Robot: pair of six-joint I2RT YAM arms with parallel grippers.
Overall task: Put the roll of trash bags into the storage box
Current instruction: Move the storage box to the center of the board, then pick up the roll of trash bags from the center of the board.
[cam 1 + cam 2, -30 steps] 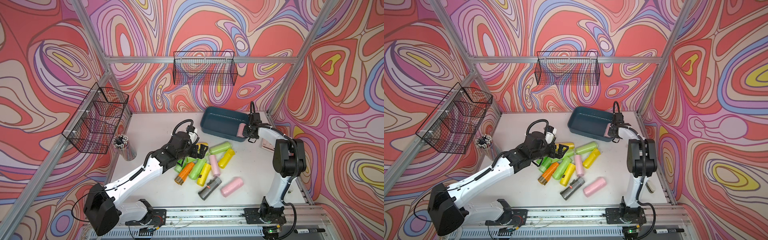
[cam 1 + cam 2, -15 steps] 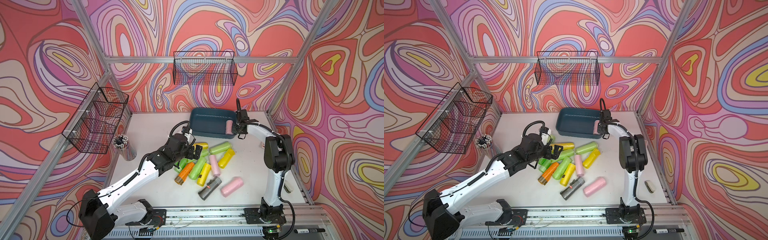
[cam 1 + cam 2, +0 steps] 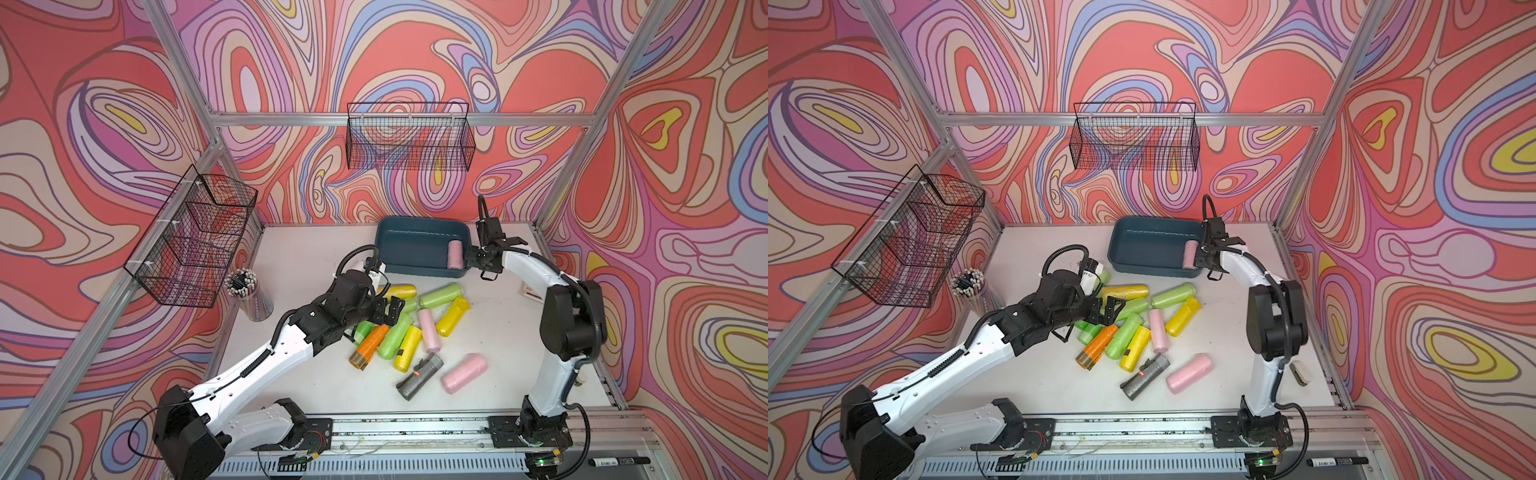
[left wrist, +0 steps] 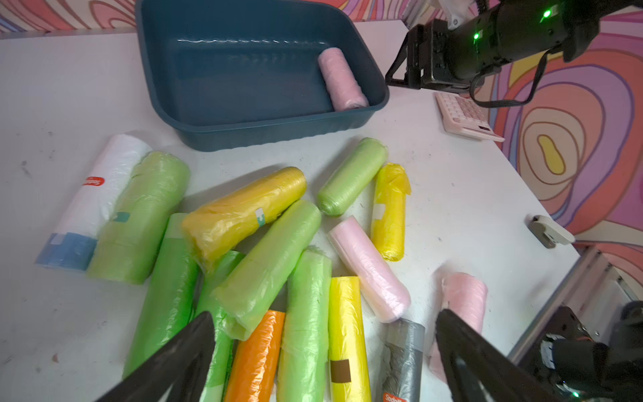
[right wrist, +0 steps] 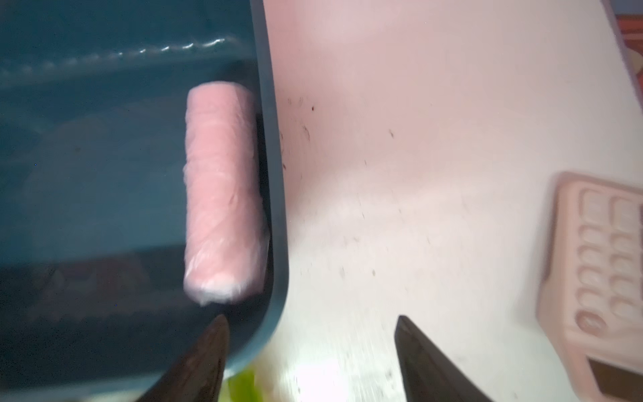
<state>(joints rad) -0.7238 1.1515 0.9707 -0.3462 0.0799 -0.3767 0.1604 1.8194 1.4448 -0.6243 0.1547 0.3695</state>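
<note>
Swirl-patterned walls [image 3: 395, 62] frame a white tabletop [image 3: 299, 257], where a shallow teal plastic storage box [image 3: 411, 245] holds one pink roll of trash bags [image 3: 455, 254]. The roll lies along the wall nearest the right gripper [image 5: 311, 323], whose fingers stand apart and empty astride the rim. A pile of green, yellow, orange, pink and grey rolls [image 3: 390, 340] lies directly beneath the wide-open left gripper [image 4: 323, 313], the nearer arm, most of them lengthwise across its closing line.

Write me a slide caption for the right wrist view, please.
Pink roll lies inside the storage box beside its wall; open right fingers hold nothing.
</note>
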